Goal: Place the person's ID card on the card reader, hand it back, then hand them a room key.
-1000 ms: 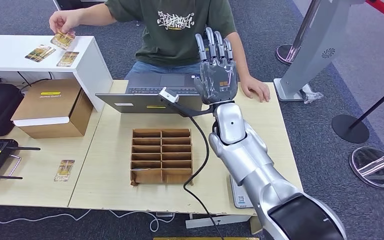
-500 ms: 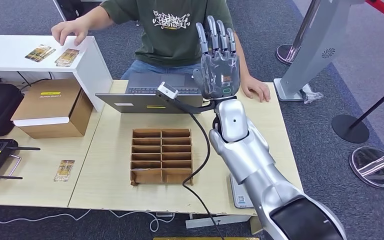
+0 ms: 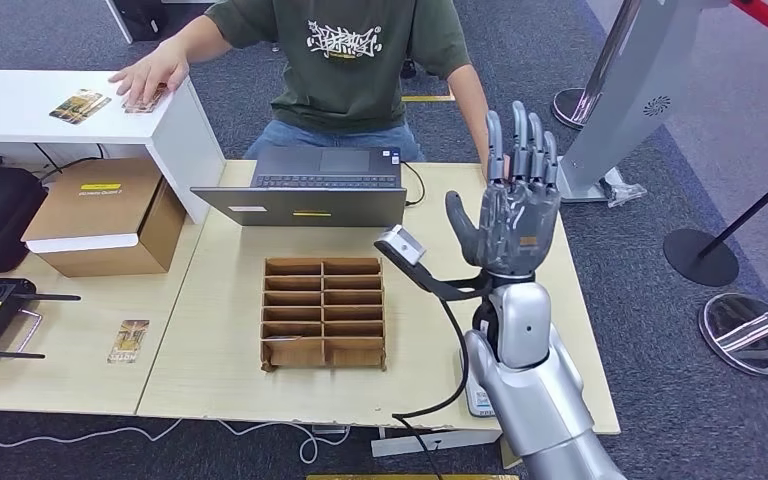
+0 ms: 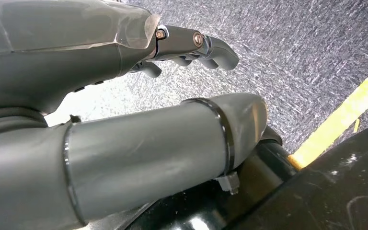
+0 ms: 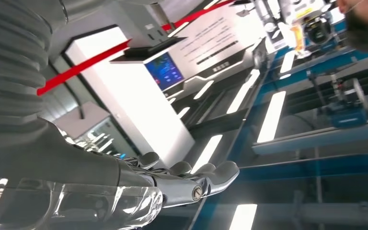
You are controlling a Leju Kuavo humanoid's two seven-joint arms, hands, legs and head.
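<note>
Most of your cards are on the far side from the robot: the person's hand (image 3: 150, 72) now lies flat over one card on the white counter (image 3: 20, 105), with another card (image 3: 79, 104) lying beside it, whereas a second ago that hand was lifting a card off the counter and half a second ago it had set it down. Which of those is the ID card and which the room key you cannot tell from here; a further card (image 3: 129, 340) lies apart on the lower table (image 3: 220, 390), left of the cardboard divider tray (image 3: 324, 312). The right hand (image 3: 513, 215) holds nothing, fingers straight up and spread, palm toward the person; over the last second it has pulled back from above the laptop (image 3: 305, 185) toward the table's right edge, uncovering the keyboard. I read that as an exchange just finished, with the arm retreating. The left hand (image 4: 124, 43) hangs by the robot's side over the carpet, fingers open and nothing visible in them. No card is in either hand, so you should confirm which step is complete before moving on
</note>
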